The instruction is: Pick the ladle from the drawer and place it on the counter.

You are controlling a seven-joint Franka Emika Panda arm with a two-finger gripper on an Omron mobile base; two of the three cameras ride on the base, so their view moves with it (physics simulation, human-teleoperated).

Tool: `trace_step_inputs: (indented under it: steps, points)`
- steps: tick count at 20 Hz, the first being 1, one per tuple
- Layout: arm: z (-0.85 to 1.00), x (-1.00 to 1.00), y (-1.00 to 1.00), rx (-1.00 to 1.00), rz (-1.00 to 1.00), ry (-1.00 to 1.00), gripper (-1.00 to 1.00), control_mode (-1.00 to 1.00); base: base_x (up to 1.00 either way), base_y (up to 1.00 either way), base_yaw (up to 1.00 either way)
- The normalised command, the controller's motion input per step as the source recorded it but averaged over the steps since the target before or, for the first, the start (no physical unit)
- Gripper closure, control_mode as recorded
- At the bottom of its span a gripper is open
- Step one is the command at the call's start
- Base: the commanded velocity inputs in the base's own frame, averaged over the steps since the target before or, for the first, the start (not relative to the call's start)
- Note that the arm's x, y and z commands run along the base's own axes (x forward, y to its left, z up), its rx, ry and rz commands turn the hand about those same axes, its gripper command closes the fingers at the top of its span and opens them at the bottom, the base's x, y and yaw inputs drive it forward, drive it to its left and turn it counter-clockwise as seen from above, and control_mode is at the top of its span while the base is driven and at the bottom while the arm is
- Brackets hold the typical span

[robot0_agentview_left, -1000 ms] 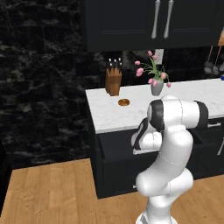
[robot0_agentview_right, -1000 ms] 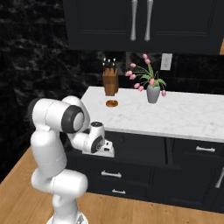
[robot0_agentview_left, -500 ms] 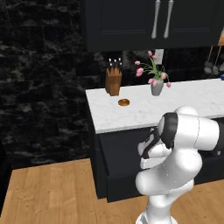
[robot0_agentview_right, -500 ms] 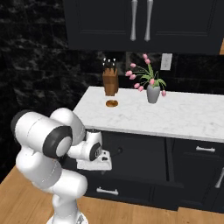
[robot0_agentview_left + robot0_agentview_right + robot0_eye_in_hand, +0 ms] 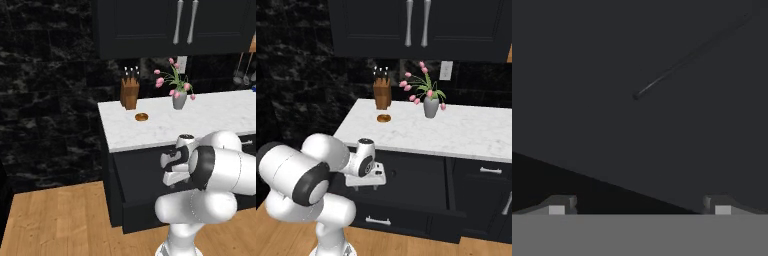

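Observation:
In the hand view the ladle (image 5: 687, 57) is a slim dark rod lying slantwise on the floor of the black drawer (image 5: 587, 100); its near handle end is above and between the fingertips. My gripper (image 5: 639, 205) is open, its tips wide apart, nothing between them, and hangs above the ladle without touching it. From the right base view the gripper (image 5: 366, 186) points down over the pulled-out drawer (image 5: 406, 222), below the edge of the white marble counter (image 5: 456, 135). The ladle's bowl end runs off toward the upper right corner and is hard to make out.
On the counter (image 5: 200, 120) stand a wooden knife block (image 5: 129, 92), a grey vase of pink tulips (image 5: 178, 97) and a small brown round item (image 5: 141, 117). Black upper cabinets (image 5: 175, 25) hang above. Grey utensils (image 5: 240, 77) hang at the far right. Wooden floor (image 5: 60, 215) lies left.
The arm has folded down and forward, and the hand has moved from the drawer front to just over the open drawer. The jaws stayed open.

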Motion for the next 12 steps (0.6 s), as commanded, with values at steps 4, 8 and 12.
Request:
trace_step_inputs:
  steps: [4,8,12]
  points:
    - [0.00,0.72,-0.03,0.11,0.00,0.00,-1.00,-1.00,0.00,0.00,0.00]
    - [-0.05,0.52,0.00,0.06,-0.06,0.00,-1.00,-1.00,0.00,0.00,0.00]
    - [-0.13,0.41,0.00,0.01,-0.06,0.00,-1.00,-1.00,0.00,0.00,0.00]
